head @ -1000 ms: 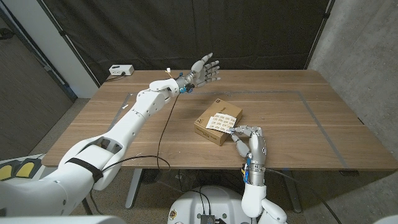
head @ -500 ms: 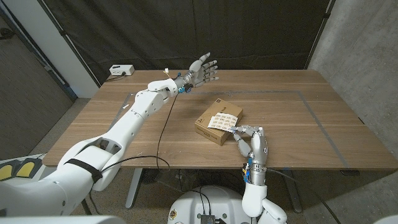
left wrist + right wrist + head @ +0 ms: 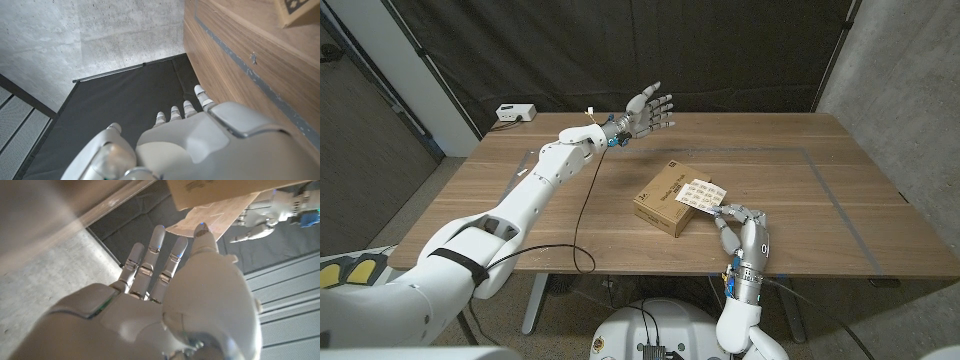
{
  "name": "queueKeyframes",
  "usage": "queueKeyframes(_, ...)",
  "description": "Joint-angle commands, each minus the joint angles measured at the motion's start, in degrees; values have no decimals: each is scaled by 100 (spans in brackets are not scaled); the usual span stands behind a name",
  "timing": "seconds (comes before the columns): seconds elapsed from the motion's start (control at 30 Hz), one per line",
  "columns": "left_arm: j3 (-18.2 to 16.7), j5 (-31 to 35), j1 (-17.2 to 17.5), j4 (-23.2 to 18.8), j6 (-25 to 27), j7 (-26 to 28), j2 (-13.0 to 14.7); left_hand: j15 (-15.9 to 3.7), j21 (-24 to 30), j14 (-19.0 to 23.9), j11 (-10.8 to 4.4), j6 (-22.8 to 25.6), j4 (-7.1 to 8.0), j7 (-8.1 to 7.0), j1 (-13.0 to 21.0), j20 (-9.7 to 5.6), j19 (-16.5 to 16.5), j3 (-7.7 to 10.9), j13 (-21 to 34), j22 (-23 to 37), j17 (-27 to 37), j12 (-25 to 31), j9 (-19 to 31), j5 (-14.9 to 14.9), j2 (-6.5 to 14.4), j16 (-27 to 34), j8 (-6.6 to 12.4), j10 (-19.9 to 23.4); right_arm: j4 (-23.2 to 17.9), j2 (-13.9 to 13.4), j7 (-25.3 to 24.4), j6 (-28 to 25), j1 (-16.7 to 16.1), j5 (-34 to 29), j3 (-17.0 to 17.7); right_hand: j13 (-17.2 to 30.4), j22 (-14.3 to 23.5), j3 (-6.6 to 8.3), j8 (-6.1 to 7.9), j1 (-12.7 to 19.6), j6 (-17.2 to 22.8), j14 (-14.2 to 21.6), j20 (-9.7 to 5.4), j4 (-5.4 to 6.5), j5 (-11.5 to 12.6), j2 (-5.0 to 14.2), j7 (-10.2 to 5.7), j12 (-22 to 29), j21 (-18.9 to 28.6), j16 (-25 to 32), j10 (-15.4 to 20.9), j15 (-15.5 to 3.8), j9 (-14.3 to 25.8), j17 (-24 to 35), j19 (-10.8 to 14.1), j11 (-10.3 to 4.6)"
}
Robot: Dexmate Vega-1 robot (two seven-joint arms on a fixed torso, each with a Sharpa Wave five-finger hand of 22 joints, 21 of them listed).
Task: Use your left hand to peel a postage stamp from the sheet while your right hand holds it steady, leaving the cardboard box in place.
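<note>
- Right hand [image 3: 744, 226], white and grey, low and right of centre in the head view, fingers reaching up-left onto the lower right edge of the pale stamp sheet [image 3: 702, 194]; fingertips on the sheet, pinning or pinching it, exact grip not clear.
- In the right wrist view, same hand [image 3: 165, 305] seen from behind, fingers [image 3: 156, 242] stretched out, one fingertip touching the corner of the pale sheet [image 3: 220, 212].
- Pale stamp sheet printed with rows of small stamps, lying partly on the flat brown cardboard box [image 3: 665, 195] and overhanging its right edge toward the right hand.
- Cardboard box just left of the right hand, at centre frame, set at an angle on the wooden table [image 3: 520, 190], a small black mark on its upper corner.
- Left hand [image 3: 648, 112], white and grey, upper centre of the head view, raised above the table's far edge, fingers spread apart, grasping nothing, well apart from box and sheet.
- In the left wrist view, palm of the left hand [image 3: 200, 135] with fingertips [image 3: 200, 91] pointing toward dark curtain and grey wall; table edge at upper right of that frame.
- Thin black cable [image 3: 582, 215] hanging from the left arm, looping across the table left of the box.
- Small white box-shaped device [image 3: 514, 112] at the table's upper left corner.
- Black curtain [image 3: 720, 50] behind the table.
</note>
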Motion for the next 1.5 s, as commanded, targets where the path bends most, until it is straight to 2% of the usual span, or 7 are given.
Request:
queueKeyframes(0.03,105,1,-305,532,-128,-382,-229,27,-10,-566,46,-383,19,-57,-46,9,-956,-38,24,12,16,-4,19,43,278,12,-1,-405,-1636,-356,434,-1164,-1193,186,-327,-13,-24,-74,66,-27,-45,-86,-619,-12,-24,100,-16,-43,-80,-212,-108,-1006,133,-137,-22,1)
queueKeyframes(0.23,145,38,-444,824,-233,-499,-350,15,-9,-573,46,-385,17,-55,-47,-5,-949,-52,25,11,15,-4,19,51,277,11,2,-409,-1962,-513,561,-1591,-1393,252,-422,15,-34,-115,82,-31,-60,-71,-688,3,-42,123,-19,-33,-154,-290,-150,-1010,210,-184,-30,4)
queueKeyframes(0.5,122,94,-517,1100,-552,-596,-445,4,-49,-617,13,-380,-63,-218,47,-24,-1020,-63,25,-1,5,-12,16,61,225,-5,13,-444,-1971,-808,176,-1580,-998,300,-408,108,-43,-196,94,21,-115,-54,-792,15,-114,181,-20,10,-319,-344,-150,-1017,384,-81,76,10)
queueKeyframes(0.63,65,219,-406,954,-879,-391,-369,64,-73,-540,-52,91,-362,-562,502,-26,-948,36,27,-34,-17,47,12,29,125,14,170,-316,-1923,-1006,-70,-1505,-709,206,-392,141,-40,-256,99,46,-125,-33,-825,33,-144,210,-19,9,-426,-406,-151,-1018,490,-42,182,12)
queueKeyframes(0.8,36,474,-277,726,-1363,-94,-216,101,-106,-256,-111,1119,-972,-585,1516,32,-807,344,26,-33,-9,152,40,-249,142,47,395,151,-1850,-917,-111,-1170,-381,-54,-166,132,-35,-310,93,65,-137,-11,-842,55,-156,236,-21,-29,-520,-452,-144,-1020,576,-2,286,12)
queueKeyframes(1.03,112,1053,-159,387,-2020,402,114,176,-105,23,-139,2260,-1515,-460,2444,108,-660,742,46,-3,0,249,54,-659,343,87,633,688,-1686,-845,-97,-671,92,30,-11,141,-22,-379,47,101,-148,-1,-878,90,-160,272,-22,-74,-650,-553,-102,-1021,642,34,373,6)
queueKeyframes(1.5,250,1655,8,-99,-2574,877,573,148,1,438,-297,3301,-1963,-521,3476,173,-250,1237,54,0,0,289,64,-906,406,134,811,1171,-1401,-1112,493,254,616,2120,-331,205,3,-512,-63,164,-93,-55,-893,164,-147,295,-23,-229,-835,-698,-58,-1007,679,90,442,-28)
